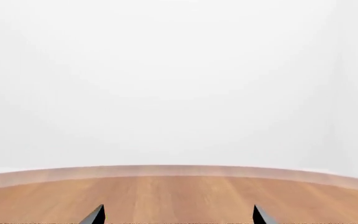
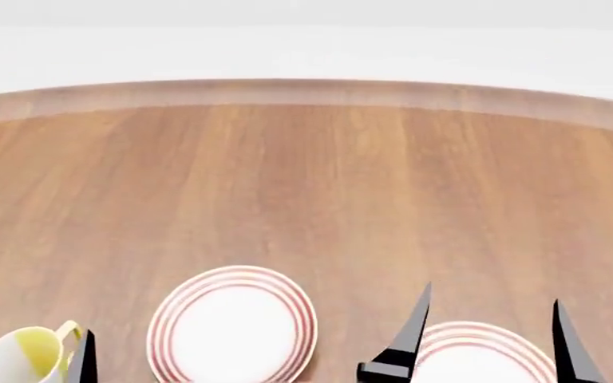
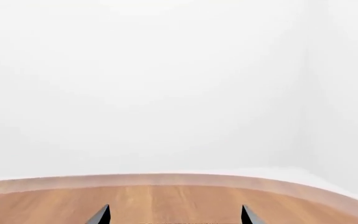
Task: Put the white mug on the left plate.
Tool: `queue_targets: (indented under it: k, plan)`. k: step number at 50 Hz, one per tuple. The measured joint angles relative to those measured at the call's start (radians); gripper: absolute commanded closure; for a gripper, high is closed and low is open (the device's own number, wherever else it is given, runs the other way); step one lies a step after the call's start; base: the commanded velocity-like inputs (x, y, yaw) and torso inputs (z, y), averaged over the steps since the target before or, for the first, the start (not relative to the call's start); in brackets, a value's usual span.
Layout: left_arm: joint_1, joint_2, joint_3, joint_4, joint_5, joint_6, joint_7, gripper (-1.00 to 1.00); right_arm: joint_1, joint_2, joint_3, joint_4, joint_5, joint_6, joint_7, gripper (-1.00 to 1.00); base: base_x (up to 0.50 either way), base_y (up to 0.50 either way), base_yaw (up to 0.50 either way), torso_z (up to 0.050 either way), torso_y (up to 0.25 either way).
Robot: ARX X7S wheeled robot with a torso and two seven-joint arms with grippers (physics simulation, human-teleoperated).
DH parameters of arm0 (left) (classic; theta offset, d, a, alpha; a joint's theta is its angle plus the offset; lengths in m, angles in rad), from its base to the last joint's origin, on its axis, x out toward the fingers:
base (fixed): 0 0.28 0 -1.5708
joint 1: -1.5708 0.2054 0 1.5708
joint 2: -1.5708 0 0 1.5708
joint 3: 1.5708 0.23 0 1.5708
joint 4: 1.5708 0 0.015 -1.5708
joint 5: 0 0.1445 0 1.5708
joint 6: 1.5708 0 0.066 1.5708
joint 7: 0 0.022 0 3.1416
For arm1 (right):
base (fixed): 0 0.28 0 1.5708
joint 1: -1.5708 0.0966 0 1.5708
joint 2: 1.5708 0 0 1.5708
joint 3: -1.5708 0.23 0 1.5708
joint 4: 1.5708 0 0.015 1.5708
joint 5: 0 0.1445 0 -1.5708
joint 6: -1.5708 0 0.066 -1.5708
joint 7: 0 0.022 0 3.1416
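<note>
— We can see the white mug, yellow-lined, cut off. Left plate (image 2: pixel 232 327) sits bare on the table (image 2: pixel 306 183).

— Both our grippers, left (image 1: pixel 177 215) and right (image 2: pixel 488 335), are spread wide, empty; right's tips straddle the second plate (image 2: pixel 477 355).

Left plate (image 2: pixel 232 329) white, thin red rim rings; small mug (image 2: pixel 25 356) white, yellow inside; table (image 2: pixel 318 183) brown woodgrain.
</note>
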State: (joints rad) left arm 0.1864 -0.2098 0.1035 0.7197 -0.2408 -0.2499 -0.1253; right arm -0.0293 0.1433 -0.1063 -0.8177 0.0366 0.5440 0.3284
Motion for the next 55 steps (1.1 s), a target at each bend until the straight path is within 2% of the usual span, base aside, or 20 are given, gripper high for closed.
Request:
queue_targets:
  k: [31, 44, 55]
  plan:
    - [0.003, -0.031, 0.022, 0.002, -0.021, 0.007, -0.025, -1.0, -0.006, 0.031, -0.034, -0.013, 0.003, -0.042, 0.023, -1.0, 0.0, 0.5, 0.0, 0.0, 0.0]
    - [0.002, -0.043, 0.032, -0.002, -0.031, 0.013, -0.037, -1.0, -0.011, 0.05, -0.052, -0.017, -0.003, -0.071, 0.03, -1.0, 0.0, 0.01, 0.0, 0.0, 0.0]
    - [0.001, -0.051, 0.039, -0.002, -0.041, 0.015, -0.046, -1.0, -0.026, 0.061, -0.051, -0.012, 0.028, -0.142, 0.026, -1.0, 0.0, 0.0, -0.5, 0.0, 0.0]
